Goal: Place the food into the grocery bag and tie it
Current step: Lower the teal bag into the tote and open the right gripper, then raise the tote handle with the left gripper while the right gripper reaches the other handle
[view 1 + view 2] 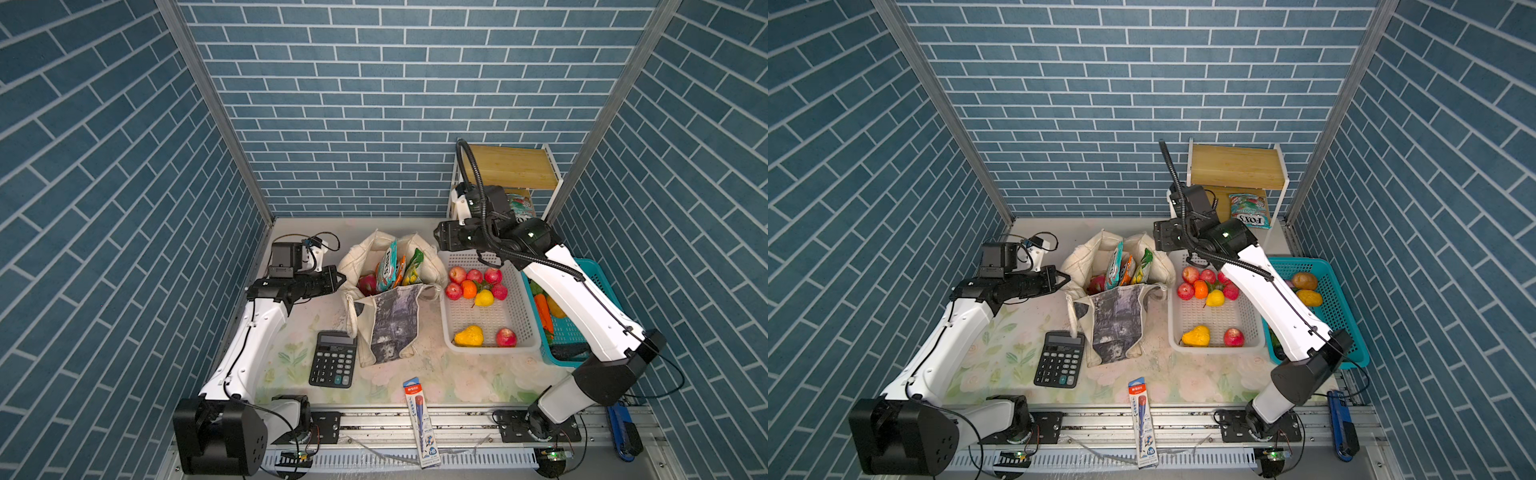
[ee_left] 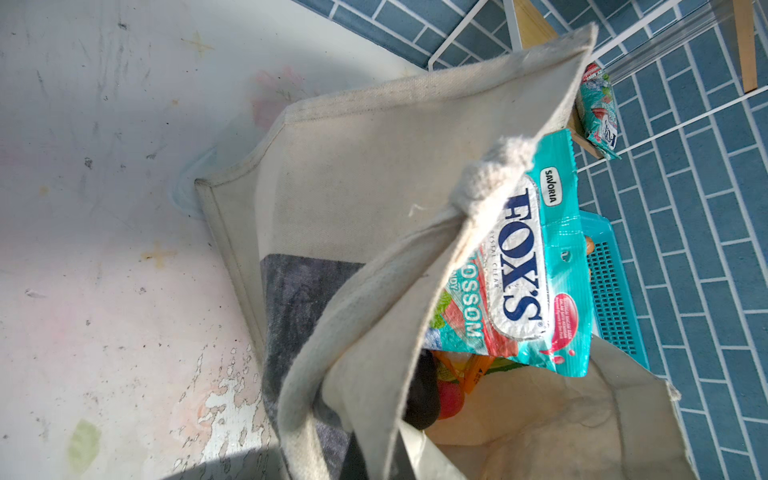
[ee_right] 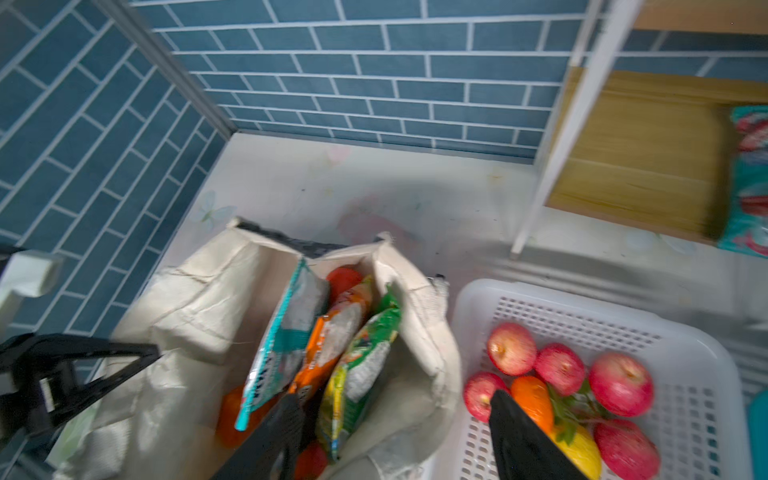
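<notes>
The grocery bag point(image 1: 390, 316) is standing open in the middle of the table, so let's read everything off it. The left gripper point(image 1: 340, 277) is sitting at the bag's left rim with its jaws fully closed and pinching the canvas edge. Inside the bag, three packets are standing on edge: the teal FOX'S packet point(image 1: 388, 266) is nearest the left wall, the orange packet point(image 1: 400, 271) is in the middle, and the green packet point(image 1: 414, 268) is leaning toward the right wall. A pink dragon fruit point(image 1: 366, 284) is lying low in the bag, under the teal packet.

Now the right gripper point(image 1: 440, 241): it's hovering just off the bag's back right corner. Its jaws are spread wide and there's nothing between them. In the right wrist view one of its fingers point(image 3: 274, 436) is hanging over the bag's mouth.

Just right of the bag, the white basket point(image 1: 494, 318) is holding red apples, an orange and yellow fruit. Farther right of the bag, the teal basket point(image 1: 592, 270) is partly hiding under the right arm. The calculator point(image 1: 333, 365) is lying just in front of the bag's left corner. The pencil pack point(image 1: 422, 419) is lying well in front of the bag. Behind and right of the bag, another FOX'S packet point(image 1: 1250, 210) is waiting on the shelf point(image 1: 1237, 166).
</notes>
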### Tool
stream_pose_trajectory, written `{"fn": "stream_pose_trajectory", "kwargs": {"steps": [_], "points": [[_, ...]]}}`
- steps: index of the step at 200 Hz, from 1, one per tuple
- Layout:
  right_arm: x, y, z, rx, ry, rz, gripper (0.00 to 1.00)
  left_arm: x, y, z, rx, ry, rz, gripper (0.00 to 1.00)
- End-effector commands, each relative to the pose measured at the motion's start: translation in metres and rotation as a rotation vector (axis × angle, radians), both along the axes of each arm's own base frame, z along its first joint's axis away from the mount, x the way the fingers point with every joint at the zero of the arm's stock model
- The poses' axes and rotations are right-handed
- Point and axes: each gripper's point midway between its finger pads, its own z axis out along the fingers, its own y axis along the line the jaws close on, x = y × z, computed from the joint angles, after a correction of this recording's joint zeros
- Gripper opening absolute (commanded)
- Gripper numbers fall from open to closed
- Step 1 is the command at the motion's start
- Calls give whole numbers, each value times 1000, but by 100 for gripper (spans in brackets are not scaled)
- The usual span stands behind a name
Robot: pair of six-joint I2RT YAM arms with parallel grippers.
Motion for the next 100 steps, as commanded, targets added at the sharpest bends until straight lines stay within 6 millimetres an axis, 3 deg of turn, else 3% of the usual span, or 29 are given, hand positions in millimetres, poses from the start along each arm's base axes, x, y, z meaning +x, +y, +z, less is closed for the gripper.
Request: {"fn": "stream_pose_trajectory", "kwargs": {"steps": [1,21,44,100], "points": [[7,-31,-16,40,29,-112,70,3,4,4,9,-34,9,0],[11,-52,-36,99,75,-183,67,2,4,4,8,-34,9,0],[13,-62,-64,128,144,-217,66,3,4,2,9,-29,10,0],[13,-56,-118,151,288,-216,64,4,4,-1,11,-19,11,0]]}}
